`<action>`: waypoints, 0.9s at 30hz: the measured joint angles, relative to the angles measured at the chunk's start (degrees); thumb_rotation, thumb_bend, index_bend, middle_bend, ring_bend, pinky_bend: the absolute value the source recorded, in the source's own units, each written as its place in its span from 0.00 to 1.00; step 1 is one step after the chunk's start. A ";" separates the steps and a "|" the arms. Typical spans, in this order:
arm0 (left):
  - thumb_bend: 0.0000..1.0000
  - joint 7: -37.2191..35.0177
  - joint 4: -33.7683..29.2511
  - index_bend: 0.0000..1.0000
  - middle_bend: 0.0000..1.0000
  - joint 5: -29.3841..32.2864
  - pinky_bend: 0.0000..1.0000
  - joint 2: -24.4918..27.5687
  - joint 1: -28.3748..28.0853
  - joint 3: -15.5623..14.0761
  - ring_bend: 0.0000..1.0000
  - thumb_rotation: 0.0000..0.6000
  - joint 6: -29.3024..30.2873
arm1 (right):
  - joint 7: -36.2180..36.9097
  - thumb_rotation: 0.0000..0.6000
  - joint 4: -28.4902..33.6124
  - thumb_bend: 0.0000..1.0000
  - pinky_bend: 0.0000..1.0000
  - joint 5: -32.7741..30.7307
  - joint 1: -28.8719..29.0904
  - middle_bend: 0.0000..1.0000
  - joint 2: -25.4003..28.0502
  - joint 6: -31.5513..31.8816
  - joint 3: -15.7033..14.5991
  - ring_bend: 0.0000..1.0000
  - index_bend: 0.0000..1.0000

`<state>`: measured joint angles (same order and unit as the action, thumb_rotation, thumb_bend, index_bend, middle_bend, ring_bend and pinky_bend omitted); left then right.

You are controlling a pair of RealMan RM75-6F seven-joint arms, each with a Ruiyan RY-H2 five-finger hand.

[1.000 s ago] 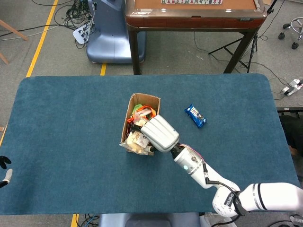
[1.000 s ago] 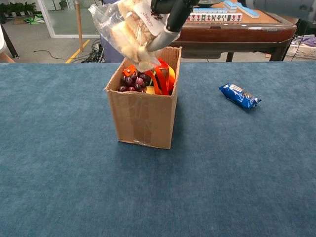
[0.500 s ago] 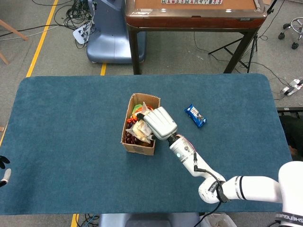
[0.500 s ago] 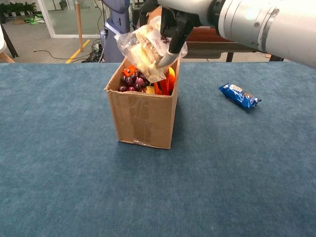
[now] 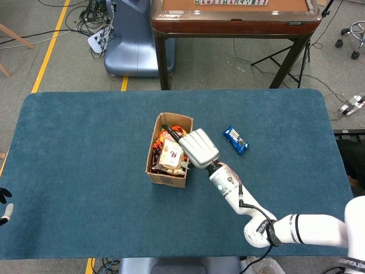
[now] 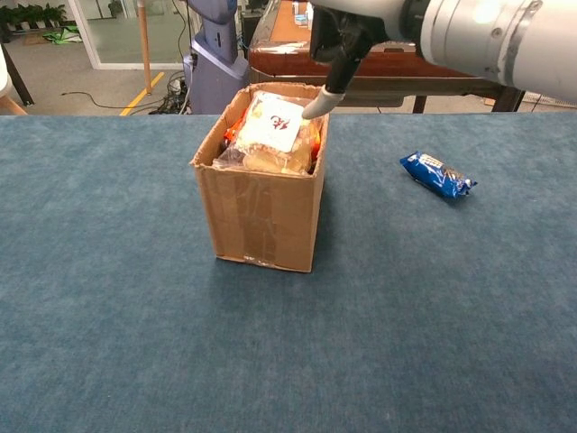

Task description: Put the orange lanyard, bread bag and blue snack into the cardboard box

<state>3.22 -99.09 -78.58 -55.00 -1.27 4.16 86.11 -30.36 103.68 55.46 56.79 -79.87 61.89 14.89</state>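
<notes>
While the bread bag [image 6: 269,133] lies on top of the contents in the cardboard box [image 6: 263,212], my right hand [image 5: 198,148] hangs over the box's 3 o'clock rim, one fingertip [image 6: 317,108] at the bag's corner; whether it grips I cannot tell. Orange lanyard [image 5: 169,135] shows at the box's 12 o'clock end under the bag. Blue snack [image 5: 235,139] sits on the table [image 5: 85,171] at 3 o'clock from the box, well apart. Left hand [image 5: 4,204] at the table's 8 o'clock edge, grip state not readable
</notes>
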 measured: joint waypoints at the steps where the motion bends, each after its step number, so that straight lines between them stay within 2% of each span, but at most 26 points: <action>1: 0.35 0.10 0.02 0.47 0.55 -0.01 0.60 -0.06 0.00 -0.03 0.38 1.00 -0.01 | -0.04 1.00 0.52 0.00 1.00 0.61 -0.48 0.98 0.39 0.76 -0.18 1.00 0.00; 9: 0.35 0.79 0.22 0.47 0.55 0.10 0.60 -0.49 -0.25 -0.14 0.38 1.00 -0.52 | -0.87 1.00 6.54 0.00 1.00 5.33 -7.30 0.98 7.33 8.09 -3.06 1.00 0.12; 15: 0.35 1.68 0.42 0.47 0.55 0.07 0.60 -1.19 -0.67 -0.42 0.38 1.00 -1.39 | 2.36 1.00 7.35 0.01 1.00 6.61 -12.53 0.98 11.99 10.88 -4.33 1.00 0.17; 20: 0.35 2.16 0.68 0.47 0.55 0.10 0.60 -1.69 -1.02 -0.59 0.38 1.00 -2.05 | 6.54 1.00 4.95 0.01 1.00 4.62 -14.62 0.99 13.88 9.44 -4.56 1.00 0.17; 27: 0.35 2.06 0.82 0.47 0.55 0.23 0.60 -1.79 -1.13 -0.56 0.38 1.00 -2.17 | 11.37 1.00 -1.56 0.02 1.00 -2.53 -15.88 1.00 14.12 3.43 -3.96 1.00 0.18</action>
<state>5.28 -98.26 -78.35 -56.79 -2.40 3.59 83.94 -18.98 102.12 52.94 40.91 -65.75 65.33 10.93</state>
